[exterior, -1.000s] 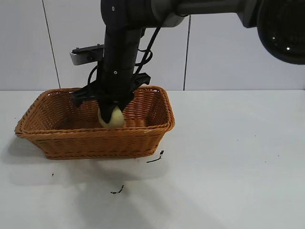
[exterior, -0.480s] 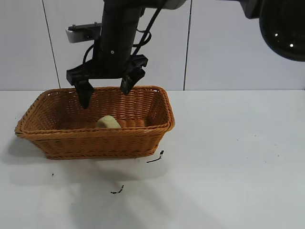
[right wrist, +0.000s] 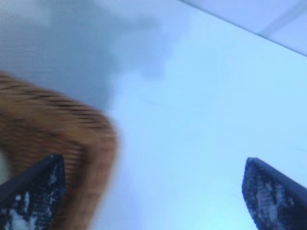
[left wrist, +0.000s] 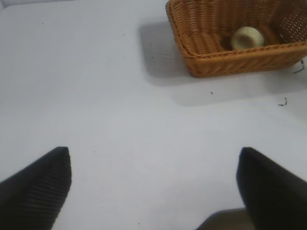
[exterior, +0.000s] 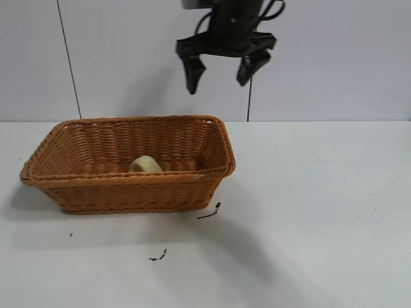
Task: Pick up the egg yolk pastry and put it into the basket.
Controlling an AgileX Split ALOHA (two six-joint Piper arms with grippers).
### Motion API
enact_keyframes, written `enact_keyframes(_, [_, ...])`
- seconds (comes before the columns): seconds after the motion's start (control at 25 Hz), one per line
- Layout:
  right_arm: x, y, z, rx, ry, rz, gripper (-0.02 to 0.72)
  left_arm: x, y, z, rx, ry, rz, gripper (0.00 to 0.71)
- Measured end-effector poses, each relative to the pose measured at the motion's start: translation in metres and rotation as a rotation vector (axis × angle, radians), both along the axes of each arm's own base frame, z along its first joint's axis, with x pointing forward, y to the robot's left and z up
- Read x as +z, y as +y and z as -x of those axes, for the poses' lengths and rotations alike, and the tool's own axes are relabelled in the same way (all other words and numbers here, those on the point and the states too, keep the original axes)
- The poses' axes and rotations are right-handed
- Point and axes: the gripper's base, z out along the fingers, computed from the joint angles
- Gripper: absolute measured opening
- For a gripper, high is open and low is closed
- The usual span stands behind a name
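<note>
Since a second ago the right claw (exterior: 221, 72) has released the egg yolk pastry (exterior: 146, 164) into the basket (exterior: 128, 192) and risen wide open, leaving only retreat.

The right gripper (exterior: 222, 72) is matte black with two tapered fingers (exterior: 192, 76), black cables looping above them.
</note>
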Motion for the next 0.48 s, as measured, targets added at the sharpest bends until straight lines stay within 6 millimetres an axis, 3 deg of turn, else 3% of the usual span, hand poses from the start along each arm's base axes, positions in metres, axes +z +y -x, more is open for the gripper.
enact_keyframes(0.2, [0.011, -0.041, -0.001, -0.082, -0.018, -0.012, 0.693, 0.000, 0.000, 0.000, 0.000, 0.000, 0.000, 0.696])
enact_keyframes(0.48, [0.036, -0.049, 0.015, -0.095, -0.030, -0.012, 0.693, 0.000, 0.000, 0.000, 0.000, 0.000, 0.000, 0.696])
